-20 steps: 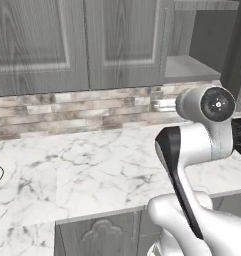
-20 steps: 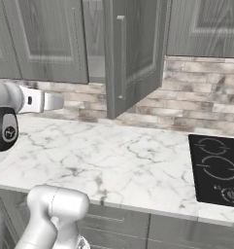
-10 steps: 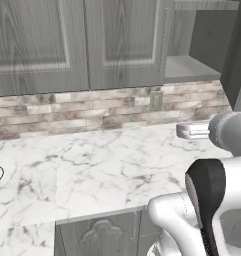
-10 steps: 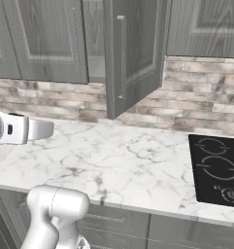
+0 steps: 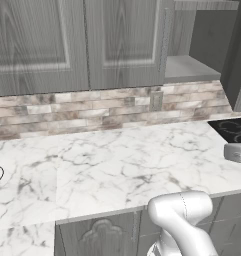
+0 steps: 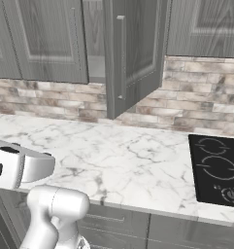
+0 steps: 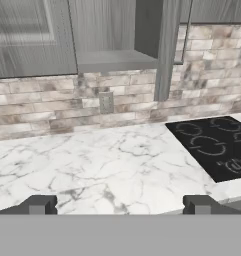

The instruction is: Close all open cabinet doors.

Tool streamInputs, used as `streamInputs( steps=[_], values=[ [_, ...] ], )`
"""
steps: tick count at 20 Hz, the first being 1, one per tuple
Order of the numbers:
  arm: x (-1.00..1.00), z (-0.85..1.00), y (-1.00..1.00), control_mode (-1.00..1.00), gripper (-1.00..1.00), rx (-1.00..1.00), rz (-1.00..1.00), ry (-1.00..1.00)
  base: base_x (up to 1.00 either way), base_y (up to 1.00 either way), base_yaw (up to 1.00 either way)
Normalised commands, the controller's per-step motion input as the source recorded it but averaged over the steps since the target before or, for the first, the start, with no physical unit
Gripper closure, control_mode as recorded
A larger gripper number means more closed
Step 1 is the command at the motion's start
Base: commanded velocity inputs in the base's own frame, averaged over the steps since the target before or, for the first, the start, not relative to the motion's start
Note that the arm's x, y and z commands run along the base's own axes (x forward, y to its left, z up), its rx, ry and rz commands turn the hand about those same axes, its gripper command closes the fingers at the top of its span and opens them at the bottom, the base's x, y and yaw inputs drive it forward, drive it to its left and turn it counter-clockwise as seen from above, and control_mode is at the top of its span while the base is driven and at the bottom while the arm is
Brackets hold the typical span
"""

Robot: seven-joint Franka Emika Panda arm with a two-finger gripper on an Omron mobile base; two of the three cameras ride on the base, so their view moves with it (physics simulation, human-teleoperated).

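1. The gripper (image 7: 117,204) hangs low at the front edge of the marble counter (image 7: 107,170); its two dark fingertips (image 7: 39,204) stand wide apart, holding nothing.
2. One black cooktop (image 7: 212,145) lies flush in the counter, off to the right.
3. One wall outlet (image 7: 106,102) sits in the brick backsplash (image 7: 42,107).
4. Above, one open cabinet door (image 6: 133,53) swings out over the counter, its bar handle (image 6: 121,56) facing the room; an empty shelf (image 5: 189,67) shows behind it.
5. Two closed cabinet doors (image 5: 37,45) hang to its left.

No readable text, labels or numbers anywhere.
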Motion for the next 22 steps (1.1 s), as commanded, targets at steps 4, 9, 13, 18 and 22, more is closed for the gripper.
streamInputs(
  steps=[4, 9, 13, 18, 22],
  values=[
    [-0.33, 0.00, -0.71, -1.00, -1.00, 0.07, 0.00, 0.13, 0.00, 0.00, 0.00],
    [0.05, 0.00, -0.71, -1.00, -1.00, 0.12, 0.04, 0.13, 0.00, 0.00, 0.00],
    [0.28, 0.00, -0.59, -1.00, -1.00, 0.08, 0.19, 0.02, 0.00, 0.00, 0.00],
    [0.29, -0.09, -0.49, -1.00, -1.00, 0.09, 0.16, -0.13, 0.00, 0.00, 0.00],
    [0.11, 0.00, -0.25, -1.00, -1.00, 0.03, 0.22, -0.47, 0.00, 0.00, 0.00]
  ],
)
